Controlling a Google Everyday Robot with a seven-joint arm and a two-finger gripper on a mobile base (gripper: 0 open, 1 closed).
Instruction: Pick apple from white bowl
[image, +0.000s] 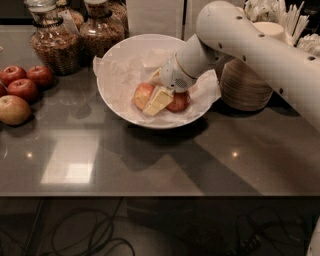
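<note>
Down inside the white bowl (150, 122), on its crumpled paper lining, the apple (142, 95) lay just left of the gripper (158, 101), touching it or very nearly so, while a redder apple (179, 102) of like size sat close on the gripper's other side. The reach into the bowl looked done, since the gripper was already low among the fruit, but the pick itself was not. The apple rested on the paper and had not been raised above the rim. Whether the gripper was open or already closed on the apple could not be told from this view, so the grasp may or may not have been made. What seemed left was to secure the apple, if that was not already done, and then to lift it clear of the bowl without dragging the paper or the redder neighbour along. The arm (260, 55) came in from the upper right, passing over the stacked beige paper bowls (245, 87), and sloped down to the left across the bowl's far rim, its wrist (182, 70) angled steeply toward the bowl's middle. Well apart on the left of the tabletop (150, 170) lay a group of loose apples (22, 87), with glass jars (55, 47) behind them.
</note>
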